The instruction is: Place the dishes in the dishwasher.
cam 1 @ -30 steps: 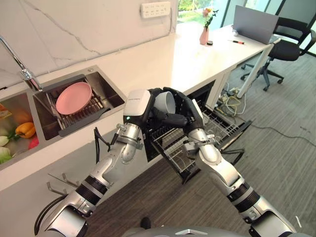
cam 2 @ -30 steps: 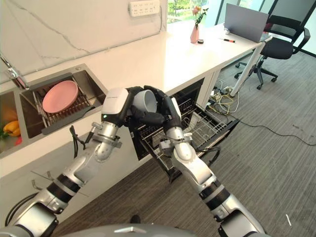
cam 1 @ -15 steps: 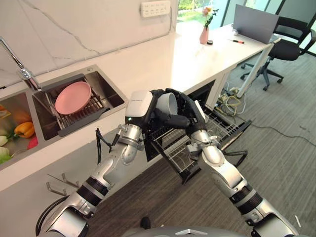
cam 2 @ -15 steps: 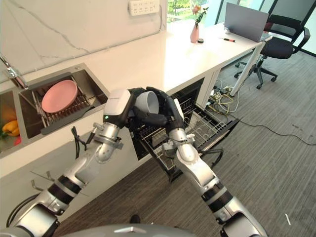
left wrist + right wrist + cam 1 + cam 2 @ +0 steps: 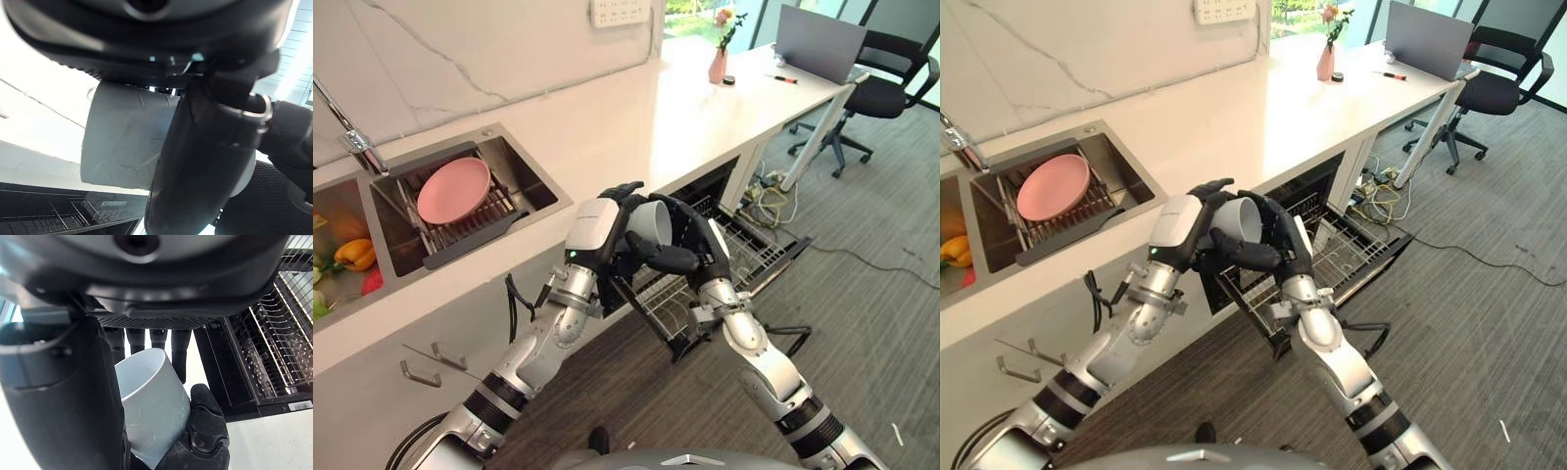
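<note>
just above the pulled-out rack, both arms meet around one pale grey cup point(image 5: 651, 219). the right robot hand point(image 5: 690, 245) has its fingers and thumb curled round the cup's wall, as its wrist view shows, with the thumb crossing the near side. the left robot hand point(image 5: 612, 227) is against the cup's other side; its thumb lies across the wall in its own wrist view, while its fingers stand up loosely by the rim, so the hold looks shared, with the right taking most of it.

the cup looks rigid, smooth and light, likely ceramic or hard plastic, so it could slip in a loose pinch and chip if dropped on wire. a wrap round the wall, as now, seems the safest hold; the rim is a poorer place.

below and beyond, the dishwasher rack point(image 5: 744, 250) sits drawn out from the open dishwasher point(image 5: 1322, 186) under the worktop point(image 5: 636, 117). farther off, a pink plate point(image 5: 453, 190) rests on a drying rack in the sink point(image 5: 533, 181), not yet loaded.
</note>
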Controlling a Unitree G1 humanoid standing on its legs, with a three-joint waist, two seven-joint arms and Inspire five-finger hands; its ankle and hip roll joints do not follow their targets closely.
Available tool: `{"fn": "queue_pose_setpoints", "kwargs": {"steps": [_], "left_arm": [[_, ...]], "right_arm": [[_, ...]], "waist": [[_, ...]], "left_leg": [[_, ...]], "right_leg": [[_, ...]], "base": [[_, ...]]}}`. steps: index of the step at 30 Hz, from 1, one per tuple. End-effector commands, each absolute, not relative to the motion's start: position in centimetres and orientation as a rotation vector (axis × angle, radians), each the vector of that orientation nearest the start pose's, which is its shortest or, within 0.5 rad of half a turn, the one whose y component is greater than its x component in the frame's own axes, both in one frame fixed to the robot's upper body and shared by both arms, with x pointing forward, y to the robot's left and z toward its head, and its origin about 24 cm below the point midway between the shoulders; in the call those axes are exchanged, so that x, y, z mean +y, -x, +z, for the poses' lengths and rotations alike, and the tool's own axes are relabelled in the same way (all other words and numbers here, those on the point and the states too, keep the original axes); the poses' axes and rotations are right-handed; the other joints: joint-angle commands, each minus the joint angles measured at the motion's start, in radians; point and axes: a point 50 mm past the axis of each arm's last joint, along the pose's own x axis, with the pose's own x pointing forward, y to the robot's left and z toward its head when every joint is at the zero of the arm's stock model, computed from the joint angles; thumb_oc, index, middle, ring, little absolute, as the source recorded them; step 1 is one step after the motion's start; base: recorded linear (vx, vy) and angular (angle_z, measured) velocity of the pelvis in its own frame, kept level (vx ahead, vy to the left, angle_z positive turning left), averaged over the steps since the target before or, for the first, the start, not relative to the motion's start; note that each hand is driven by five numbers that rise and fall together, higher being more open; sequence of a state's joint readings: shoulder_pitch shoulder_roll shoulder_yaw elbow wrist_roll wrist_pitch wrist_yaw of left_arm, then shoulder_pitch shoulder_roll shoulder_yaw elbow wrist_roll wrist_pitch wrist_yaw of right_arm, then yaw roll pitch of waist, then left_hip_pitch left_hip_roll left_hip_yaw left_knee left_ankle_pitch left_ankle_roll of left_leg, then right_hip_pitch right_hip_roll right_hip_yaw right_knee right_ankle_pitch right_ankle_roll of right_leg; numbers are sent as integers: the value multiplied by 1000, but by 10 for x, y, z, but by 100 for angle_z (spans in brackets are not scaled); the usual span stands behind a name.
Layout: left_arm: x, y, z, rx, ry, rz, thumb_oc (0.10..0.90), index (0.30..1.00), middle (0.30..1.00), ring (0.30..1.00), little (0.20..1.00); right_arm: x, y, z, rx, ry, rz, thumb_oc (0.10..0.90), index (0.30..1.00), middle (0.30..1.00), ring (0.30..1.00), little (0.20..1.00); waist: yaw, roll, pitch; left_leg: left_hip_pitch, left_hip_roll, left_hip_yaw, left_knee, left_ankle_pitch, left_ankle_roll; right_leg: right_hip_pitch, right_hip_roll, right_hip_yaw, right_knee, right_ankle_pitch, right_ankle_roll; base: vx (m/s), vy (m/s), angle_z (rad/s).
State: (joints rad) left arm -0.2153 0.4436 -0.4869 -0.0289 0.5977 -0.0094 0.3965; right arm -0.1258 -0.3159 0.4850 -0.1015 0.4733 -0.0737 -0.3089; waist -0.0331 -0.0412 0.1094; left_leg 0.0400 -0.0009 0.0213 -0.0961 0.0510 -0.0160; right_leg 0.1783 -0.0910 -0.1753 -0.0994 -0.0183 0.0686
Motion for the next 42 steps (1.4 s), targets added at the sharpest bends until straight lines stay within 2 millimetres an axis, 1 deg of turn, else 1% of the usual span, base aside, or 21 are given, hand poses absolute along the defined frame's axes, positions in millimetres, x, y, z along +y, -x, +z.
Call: {"fn": "queue_pose_setpoints", "kwargs": {"steps": [1, 2, 3, 4, 8, 12, 13, 14, 15, 20, 27, 31, 37, 38, 40, 41, 42], "left_arm": [[156, -276, 139, -661, -802, 258, 800, 900, 900, 900, 900], [161, -276, 138, -645, -778, 261, 800, 900, 900, 900, 900], [161, -275, 138, -645, -778, 261, 800, 900, 900, 900, 900], [164, -275, 138, -639, -774, 272, 800, 900, 900, 900, 900], [172, -272, 138, -615, -665, 296, 800, 900, 900, 900, 900], [172, -272, 138, -615, -665, 296, 800, 900, 900, 900, 900], [174, -272, 137, -600, -625, 310, 800, 900, 900, 900, 900], [182, -270, 137, -578, -536, 349, 800, 900, 900, 900, 900], [186, -269, 140, -582, -517, 372, 800, 900, 900, 900, 900], [191, -267, 145, -594, -476, 405, 800, 900, 900, 900, 900], [195, -265, 150, -611, -456, 424, 800, 900, 900, 900, 900], [195, -262, 155, -631, -421, 414, 800, 900, 900, 900, 900], [194, -261, 160, -645, -423, 383, 800, 900, 900, 900, 900], [192, -260, 163, -657, -409, 357, 800, 900, 900, 900, 900], [189, -260, 165, -659, -373, 309, 800, 900, 900, 900, 900], [184, -259, 168, -657, -297, 242, 800, 900, 900, 900, 900], [177, -257, 172, -658, -213, 139, 800, 900, 900, 900, 900]], "right_arm": [[-170, -262, 140, -455, -496, -131, 400, 300, 300, 300, 300], [-177, -262, 139, -456, -500, -156, 400, 300, 300, 300, 300], [-177, -262, 139, -456, -500, -156, 400, 300, 300, 300, 300], [-182, -262, 139, -461, -502, -175, 400, 300, 300, 300, 300], [-196, -262, 137, -470, -506, -246, 400, 300, 300, 300, 300], [-196, -262, 137, -470, -506, -245, 400, 300, 300, 300, 300], [-198, -262, 136, -472, -516, -260, 400, 300, 300, 300, 300], [-207, -261, 135, -483, -532, -326, 400, 300, 300, 300, 300], [-212, -259, 136, -497, -532, -353, 400, 300, 300, 300, 300], [-221, -256, 137, -520, -531, -408, 400, 300, 300, 300, 300], [-227, -254, 139, -545, -530, -451, 400, 300, 300, 300, 300], [-236, -252, 146, -584, -520, -493, 400, 300, 300, 300, 300], [-245, -250, 150, -617, -515, -535, 400, 300, 300, 300, 300], [-249, -250, 151, -614, -460, -550, 400, 300, 300, 300, 300], [-253, -252, 150, -595, -403, -546, 400, 300, 300, 300, 300], [-256, -254, 150, -573, -339, -536, 400, 300, 300, 300, 300], [-260, -257, 148, -531, -235, -509, 400, 300, 300, 300, 300]], "waist": [[24, 36, -87], [25, 33, -88], [25, 33, -88], [25, 33, -89], [27, 29, -90], [26, 28, -90], [27, 28, -90], [32, 26, -92], [34, 26, -94], [34, 27, -92], [37, 28, -91], [36, 28, -88], [36, 31, -89], [35, 32, -88], [35, 31, -87], [34, 31, -85], [34, 29, -82]], "left_leg": [[82, 110, 74, 9, -11, -113], [82, 110, 72, 9, -11, -113], [81, 110, 72, 9, -11, -113], [81, 111, 71, 9, -11, -114], [80, 110, 67, 9, -11, -114], [80, 110, 67, 9, -11, -114], [80, 110, 67, 9, -11, -114], [78, 110, 64, 9, -10, -114], [77, 110, 63, 9, -10, -114], [76, 108, 58, 9, -9, -114], [72, 107, 55, 9, -9, -113], [71, 105, 53, 9, -10, -112], [70, 104, 51, 9, -11, -112], [69, 104, 50, 9, -10, -112], [69, 102, 50, 9, -10, -111], [67, 101, 49, 9, -10, -111], [64, 101, 48, 9, -9, -110]], "right_leg": [[-13, -44, -15, 12, 39, 96], [-13, -44, -16, 12, 40, 95], [-13, -44, -16, 12, 40, 95], [-12, -43, -18, 12, 40, 95], [-12, -42, -21, 12, 40, 93], [-12, -42, -21, 12, 40, 93], [-12, -42, -23, 12, 40, 93], [-11, -42, -27, 12, 41, 92], [-11, -41, -27, 12, 40, 92], [-12, -40, -31, 12, 38, 90], [-12, -40, -33, 12, 37, 90], [-12, -41, -35, 12, 36, 90], [-11, -42, -38, 12, 34, 92], [-12, -42, -39, 12, 34, 92], [-12, -43, -40, 12, 35, 92], [-13, -43, -41, 12, 36, 93], [-14, -44, -41, 12, 37, 93]], "base": [[0, 0, 0], [0, 0, 0], [0, 0, 0], [0, 0, 0], [0, 0, 0], [0, 0, 0], [0, 0, 0], [0, 0, 0], [0, 0, 0], [0, 0, 0], [0, 0, 0], [0, -1, 4], [8, -1, 3], [0, 0, 0], [0, 0, 0], [0, 0, 0], [0, 0, 0]]}}
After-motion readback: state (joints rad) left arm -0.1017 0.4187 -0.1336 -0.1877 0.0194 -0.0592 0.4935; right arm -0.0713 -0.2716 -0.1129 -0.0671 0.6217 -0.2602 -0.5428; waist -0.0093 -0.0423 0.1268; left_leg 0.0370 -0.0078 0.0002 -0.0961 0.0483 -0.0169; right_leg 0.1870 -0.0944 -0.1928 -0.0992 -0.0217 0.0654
